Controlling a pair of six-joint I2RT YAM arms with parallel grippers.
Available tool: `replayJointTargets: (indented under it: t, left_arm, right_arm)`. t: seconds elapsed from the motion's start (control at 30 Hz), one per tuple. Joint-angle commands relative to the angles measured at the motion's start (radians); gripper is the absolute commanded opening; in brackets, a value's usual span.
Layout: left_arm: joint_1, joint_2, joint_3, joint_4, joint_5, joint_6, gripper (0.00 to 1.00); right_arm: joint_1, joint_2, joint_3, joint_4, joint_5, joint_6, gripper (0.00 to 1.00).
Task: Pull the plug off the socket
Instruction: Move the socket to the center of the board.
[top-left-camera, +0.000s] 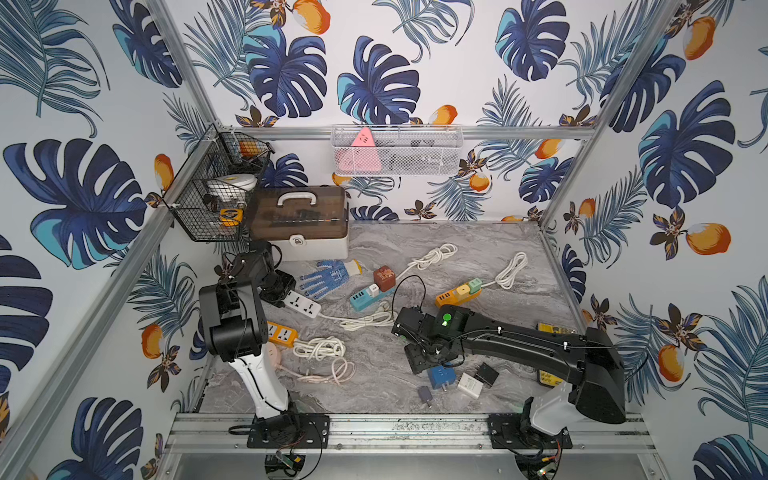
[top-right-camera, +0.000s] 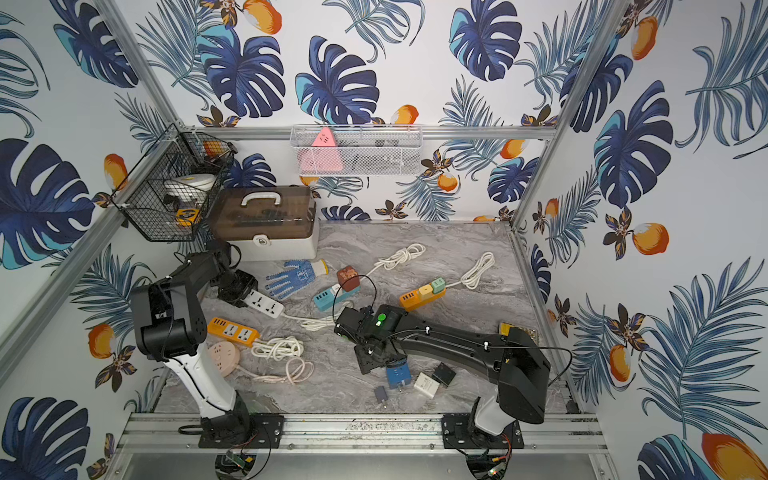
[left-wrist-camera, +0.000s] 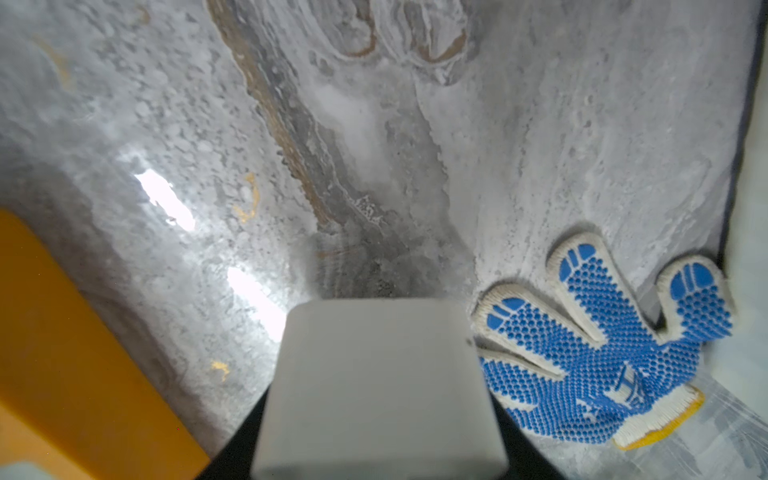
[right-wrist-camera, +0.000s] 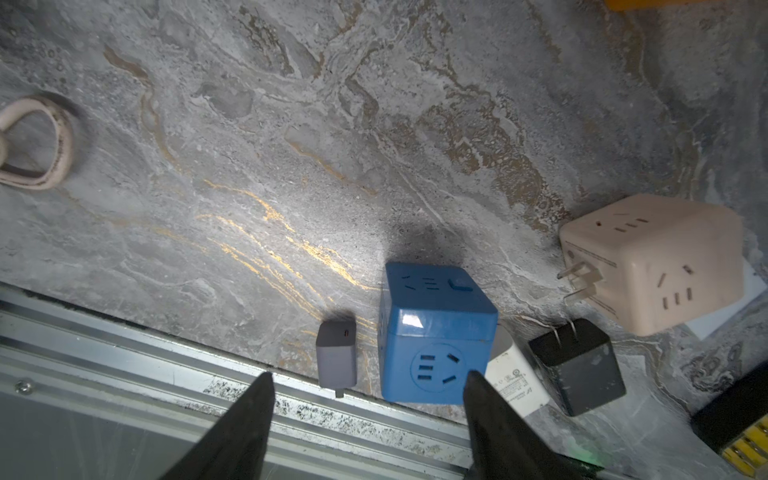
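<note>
**Plug:** blue cube adapter (right-wrist-camera: 436, 332), lying loose on the marble surface (right-wrist-camera: 291, 124) near its front edge, well apart from the socket.
**Socket:** white power strip (top-left-camera: 305, 304), at the left of the surface, one end clamped in the left claw (top-left-camera: 284, 289).
**Right claw** (right-wrist-camera: 370, 376): spread wide, empty, poised above the cube.
**Adjacent to plug:** grey charger (right-wrist-camera: 336, 353), white charger (right-wrist-camera: 515, 378), black charger (right-wrist-camera: 577, 365), and a beige cube adapter (right-wrist-camera: 652, 266) a little further off.
**Beside strip:** blue-dotted glove (left-wrist-camera: 602, 357).
</note>
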Motion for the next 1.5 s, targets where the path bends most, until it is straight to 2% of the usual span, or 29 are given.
replayJointTargets:
  t: [0.0, 0.2, 0.23, 0.27, 0.4, 0.5, 0.73, 0.87, 1.07, 1.27, 1.47]
  left_arm:
    - [0.006, 0.023, 0.015, -0.011, -0.073, 0.043, 0.00]
    - [0.013, 0.047, 0.026, -0.034, -0.122, 0.051, 0.00]
    - [0.014, 0.049, 0.024, -0.033, -0.116, 0.051, 0.03]
    - [0.014, 0.049, 0.024, -0.033, -0.112, 0.049, 0.08]
    - [0.014, 0.040, 0.016, -0.025, -0.091, 0.041, 0.40]
    - [0.014, 0.025, 0.004, -0.023, -0.073, 0.029, 0.54]
    - [-0.017, -0.052, -0.024, -0.047, -0.057, 0.018, 0.73]
    - [-0.043, -0.102, -0.039, -0.062, -0.044, -0.005, 0.76]
    - [-0.114, -0.188, -0.035, -0.095, -0.004, -0.064, 0.74]
    - [-0.272, -0.240, -0.060, -0.084, 0.066, -0.183, 0.73]
    - [-0.414, -0.240, -0.068, -0.042, 0.097, -0.275, 0.73]
  right_arm:
    - [-0.037, -0.021, 0.000, -0.001, 0.003, -0.013, 0.74]
    - [-0.181, -0.041, 0.014, 0.032, -0.062, -0.076, 0.75]
    - [-0.203, -0.037, 0.023, 0.039, -0.069, -0.090, 0.75]
    - [-0.220, -0.031, 0.034, 0.041, -0.074, -0.101, 0.76]
    - [-0.270, 0.017, 0.112, 0.037, -0.087, -0.151, 0.77]
    - [-0.297, 0.058, 0.169, 0.047, -0.095, -0.178, 0.77]
    - [-0.342, 0.205, 0.333, 0.113, -0.120, -0.260, 0.76]
    - [-0.345, 0.317, 0.444, 0.178, -0.129, -0.328, 0.77]
    - [-0.360, 0.504, 0.647, 0.258, -0.138, -0.422, 0.80]
    - [-0.374, 0.686, 0.808, 0.245, -0.109, -0.454, 0.82]
    - [-0.397, 0.765, 0.858, 0.261, -0.076, -0.440, 0.81]
